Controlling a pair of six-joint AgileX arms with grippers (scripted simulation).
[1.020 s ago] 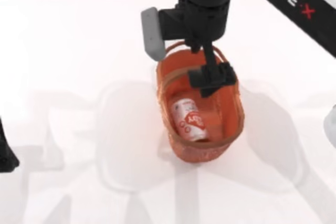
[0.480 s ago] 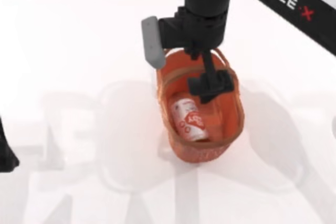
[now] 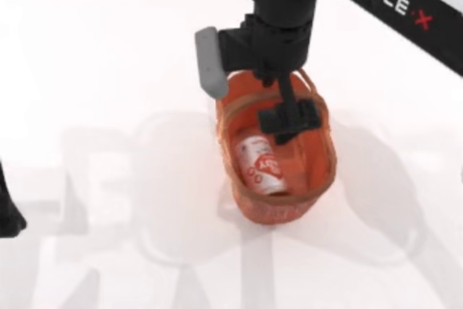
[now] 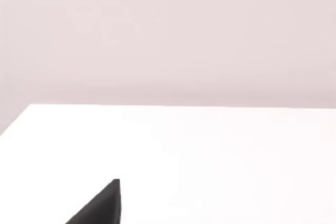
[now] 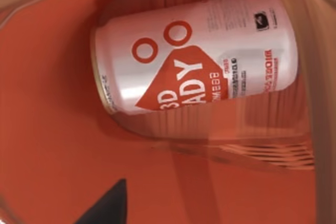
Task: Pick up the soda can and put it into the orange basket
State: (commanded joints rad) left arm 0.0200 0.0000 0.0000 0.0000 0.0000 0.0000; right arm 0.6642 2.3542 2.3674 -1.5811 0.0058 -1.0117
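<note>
Right gripper over basket; soda can logo readable.

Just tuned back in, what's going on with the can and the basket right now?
The soda can is already lying on its side inside the orange basket, near the center of the table. The right hand hangs over the basket's far end, above the can and not holding it; the right wrist view looks straight down at the can on the basket floor. The left arm sits parked at the table's left edge, taking no part. The placing looks done.
</note>
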